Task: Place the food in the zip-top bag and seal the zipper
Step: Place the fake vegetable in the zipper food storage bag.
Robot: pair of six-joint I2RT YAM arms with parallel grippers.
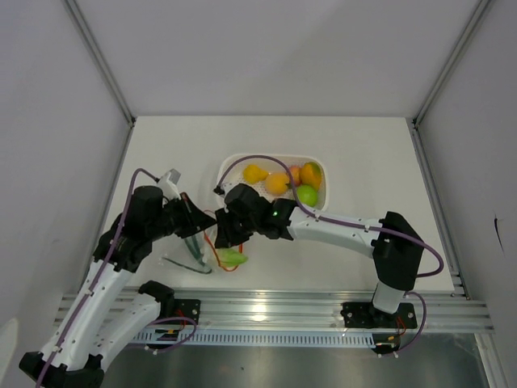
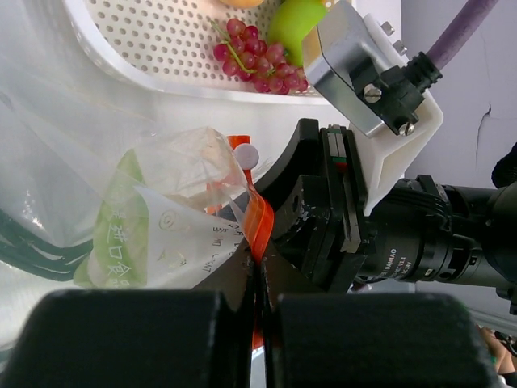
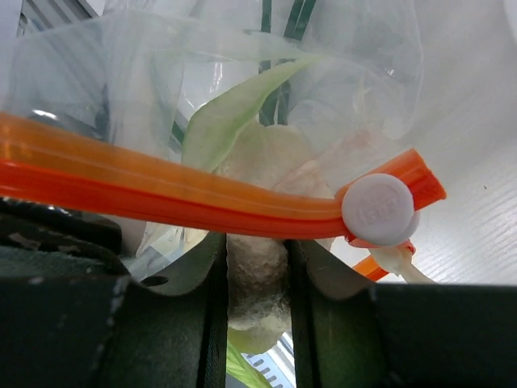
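Loading step, partly done. Zip-top bag (image 1: 196, 257) slumped by the near edge, left of centre, with dark green bands on its plastic. Left gripper (image 2: 258, 275) clamped tight on the zipper (image 2: 257, 226), propping the mouth up. Right gripper (image 3: 254, 250) closed part-way around the leafy green vegetable, fingers pressing both its sides, right at the mouth near the white slider (image 3: 378, 210). Cannot tell whether fully past the strip. Grapes (image 2: 258, 56), lemon (image 1: 254, 172), oranges (image 1: 277, 183) and green apple (image 1: 307, 195) waiting in the white basket (image 1: 234, 162) around mid-table, right of centre.

Next, as judged:
- Push the leafy green vegetable deeper, let go, back out without dragging the film.
- Go to the basket for another piece, left pinch kept steady throughout.
- Sealing a long way off.

Left arm: up from the near-left corner, wrist bent inward to the right. Right arm: elbow toward the right edge, forearm stretched leftward across the near half, wrist nose-to-nose with the left one.
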